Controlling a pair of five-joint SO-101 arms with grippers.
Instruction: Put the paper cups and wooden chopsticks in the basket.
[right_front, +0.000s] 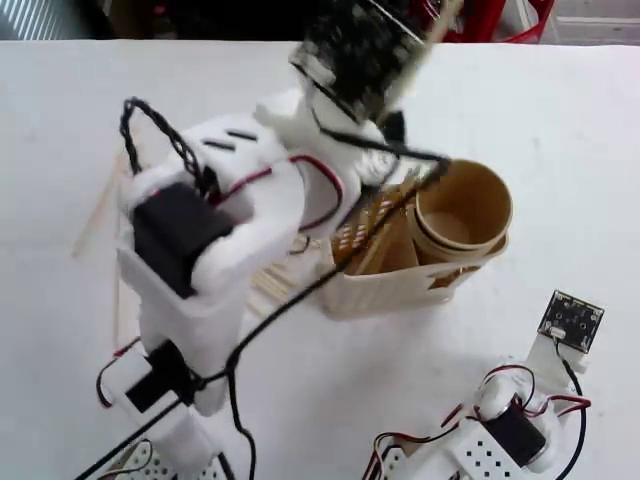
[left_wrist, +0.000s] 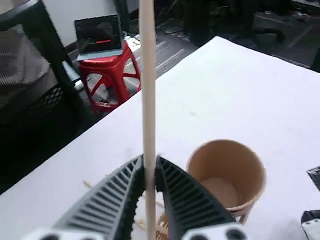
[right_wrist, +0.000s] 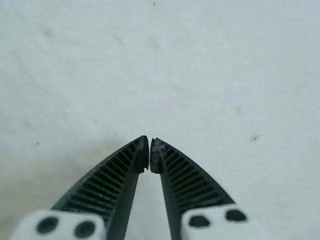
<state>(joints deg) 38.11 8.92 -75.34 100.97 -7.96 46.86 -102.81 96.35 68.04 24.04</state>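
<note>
The left gripper (left_wrist: 149, 162) is pinching a chopstick (left_wrist: 147, 75) upright between its fingers, hanging above the basket (right_front: 385, 295) at the middle of the table (right_front: 560, 130). Stacked cups (right_front: 463, 205) are sitting in the basket's right end. Loose chopsticks (right_front: 97, 222) are lying on the table left of the basket. At the near right, the right gripper (right_wrist: 149, 145) is pointing down at bare table, fingers pressed together.

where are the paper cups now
The paper cups sit nested at the right end of the basket in the high view, beside the chopstick in the left gripper.
</note>
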